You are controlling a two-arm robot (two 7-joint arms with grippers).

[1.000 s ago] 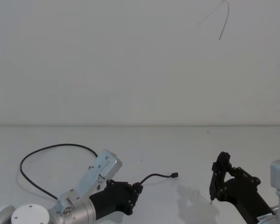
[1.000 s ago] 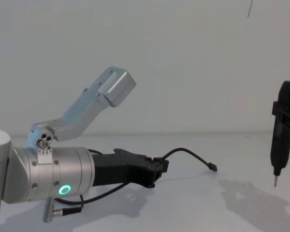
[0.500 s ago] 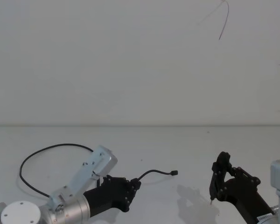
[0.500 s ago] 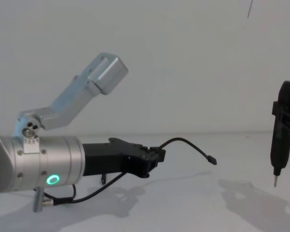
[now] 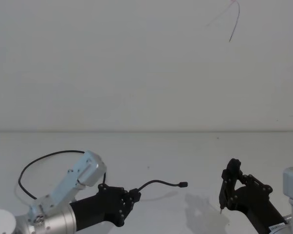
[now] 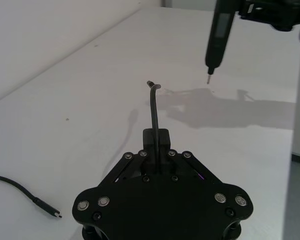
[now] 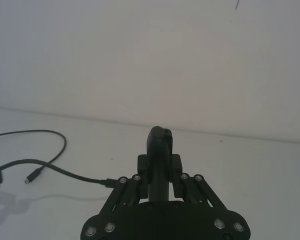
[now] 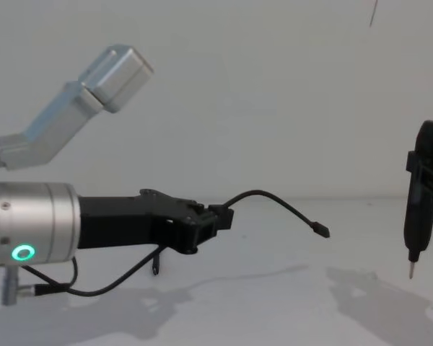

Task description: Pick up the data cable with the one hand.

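Two arms reached over a white table [image 5: 195, 146]. On the robot's left, a thick silver wrist [image 8: 29, 231] with a glowing green ring [image 8: 23, 253] carried the left gripper [image 5: 133, 196] low and near the front, its fingers pressed together on the data cable [image 8: 263, 192]. On the right, the right gripper [image 7: 160, 167] sat near the front edge, clamped around a slim black tool [image 8: 418, 209] that stood upright with its pale tip pointing down, just above the table.

From the left gripper's closed fingers, the cable's free stretch ran forward and to the robot's right, rising in a shallow arch and then dipping. Its small black connector [image 8: 321, 231] hung clear of the table, pointing toward the tool but well apart from it. Behind the gripper, the rest of the cable curved back in a wide loop [image 5: 44, 157] to the left. The plug [image 6: 52, 213] on its other end showed beside the gripper body in the left wrist view.
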